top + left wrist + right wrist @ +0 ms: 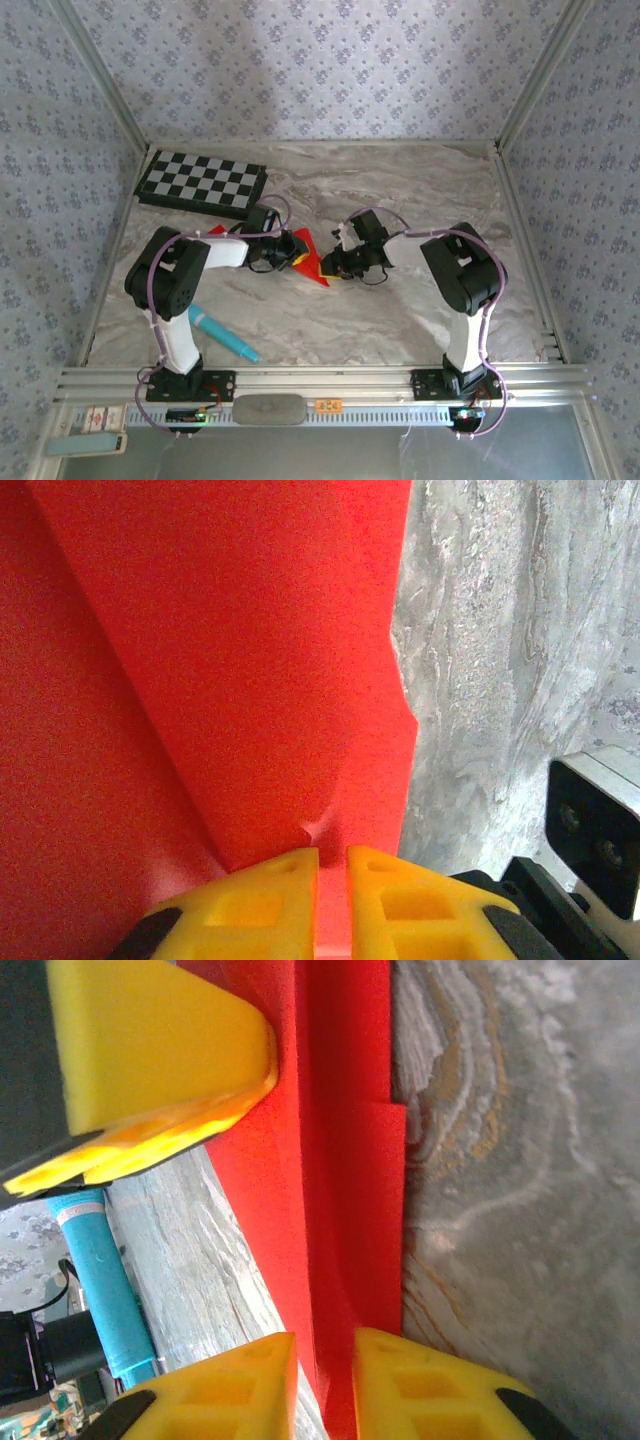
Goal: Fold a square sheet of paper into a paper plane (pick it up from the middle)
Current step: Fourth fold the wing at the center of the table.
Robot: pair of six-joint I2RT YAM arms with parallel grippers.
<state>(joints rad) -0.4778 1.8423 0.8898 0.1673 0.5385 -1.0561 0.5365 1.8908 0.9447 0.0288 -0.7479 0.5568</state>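
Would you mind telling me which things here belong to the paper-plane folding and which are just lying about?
Part of the job: the red paper, creased, pinched by the left gripper and passing between the jaws of the right gripper.
Just lying about: the chequered board; the teal pen.

Soft, even daylight fills the overhead view, with only faint shadows on the grey marbled tabletop (400, 310). Both wrist views are grainy. The thin bright red creased paper (250, 680) looks oversaturated, and the lower frame edges are blurred.
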